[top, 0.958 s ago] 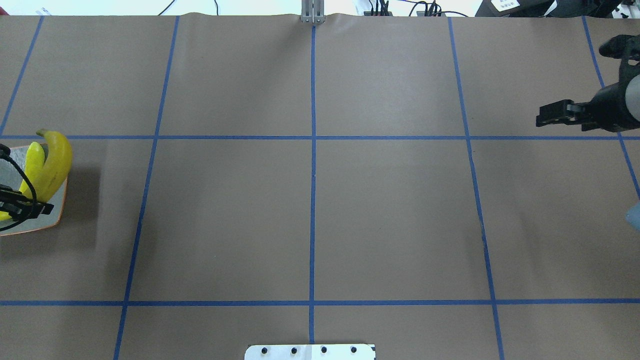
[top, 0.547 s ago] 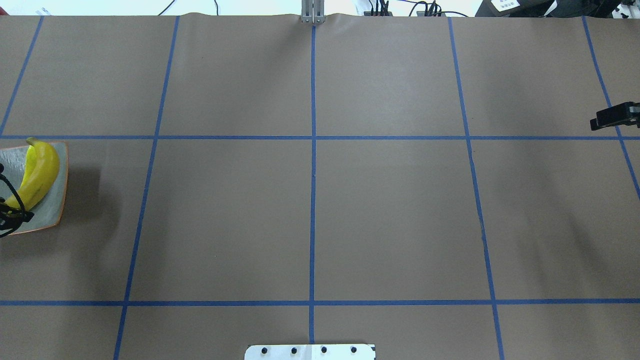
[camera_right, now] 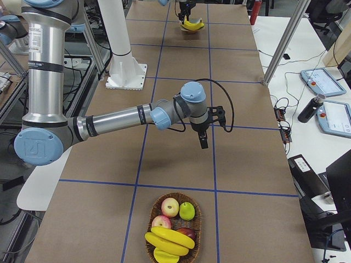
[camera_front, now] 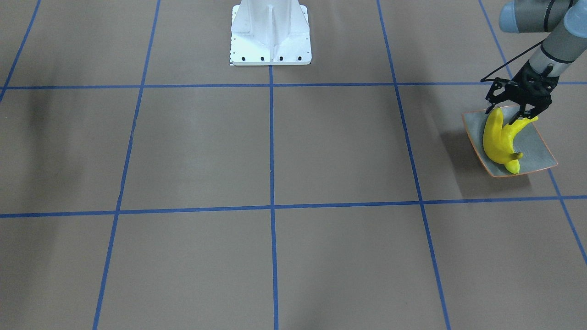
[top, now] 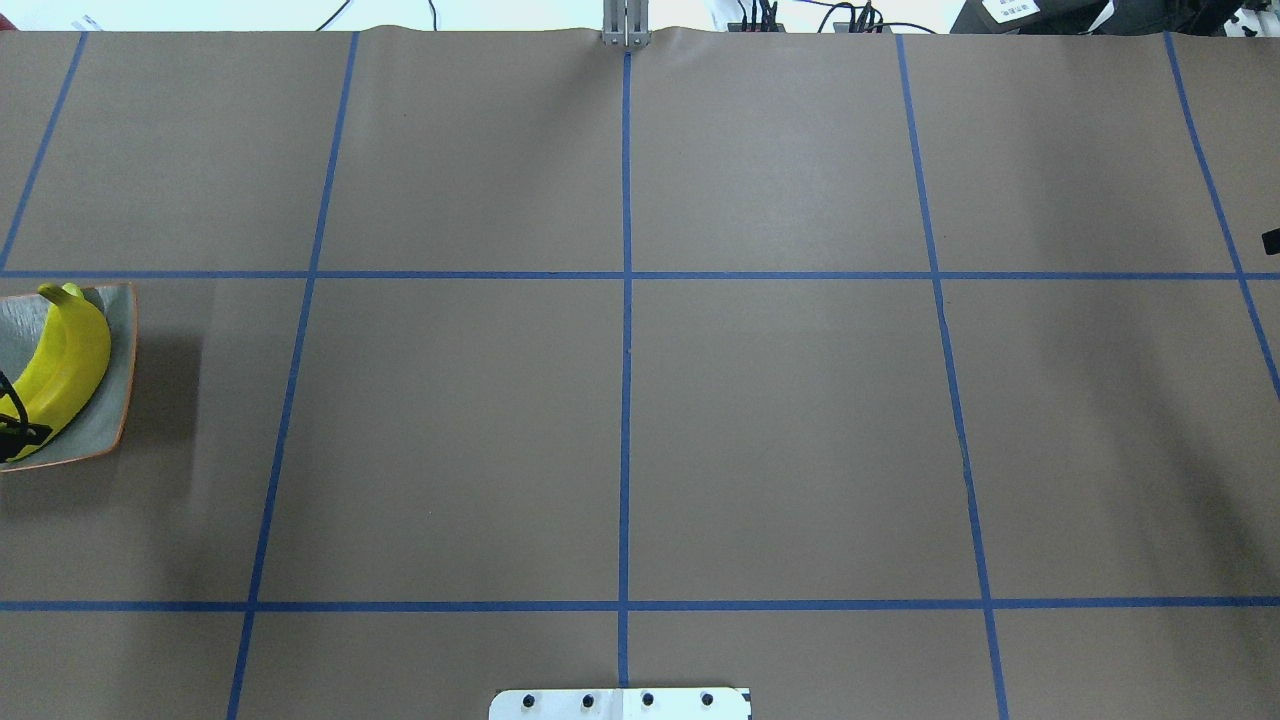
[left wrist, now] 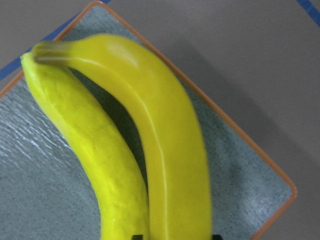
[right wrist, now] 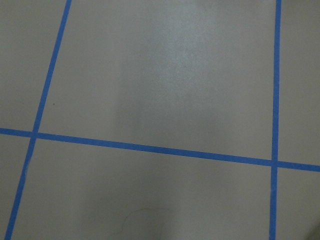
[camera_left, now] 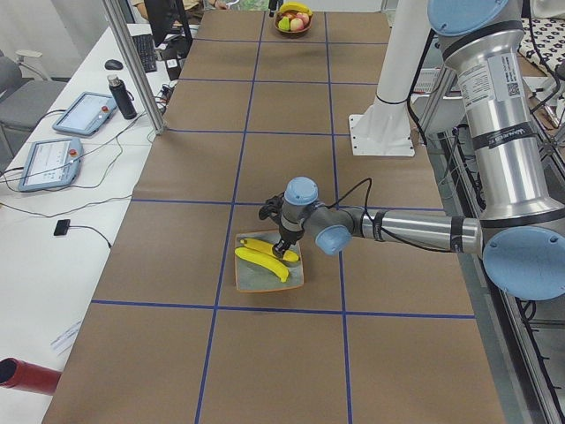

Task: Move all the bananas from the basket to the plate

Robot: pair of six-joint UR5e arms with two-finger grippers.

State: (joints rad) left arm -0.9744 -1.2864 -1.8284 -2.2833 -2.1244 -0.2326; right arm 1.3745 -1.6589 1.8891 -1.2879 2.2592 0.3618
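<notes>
The grey-green plate (camera_front: 536,146) with an orange rim lies at the table's left end (top: 112,400). Two yellow bananas (camera_front: 497,137) lie on it, side by side. My left gripper (camera_front: 508,114) is just above their near ends. In the left wrist view its dark fingertips flank the smooth banana (left wrist: 165,150), next to a rougher one (left wrist: 85,140). Its jaws are opening around the smooth banana. The wicker basket (camera_right: 153,216) at the right end holds two more bananas (camera_right: 167,240). My right gripper (camera_right: 203,143) hangs over bare table. It is wide open.
The basket also holds apples (camera_right: 170,207) and a green fruit (camera_right: 187,210). The white robot base (camera_front: 270,32) stands at mid table. Blue tape lines mark a grid on the brown table cover. Tablets and cables lie on the side desk (camera_left: 53,150).
My left gripper has lowered the smooth banana onto the plate beside the other one and shifted left. My right arm has pulled back to the right, almost out of the overhead view.
</notes>
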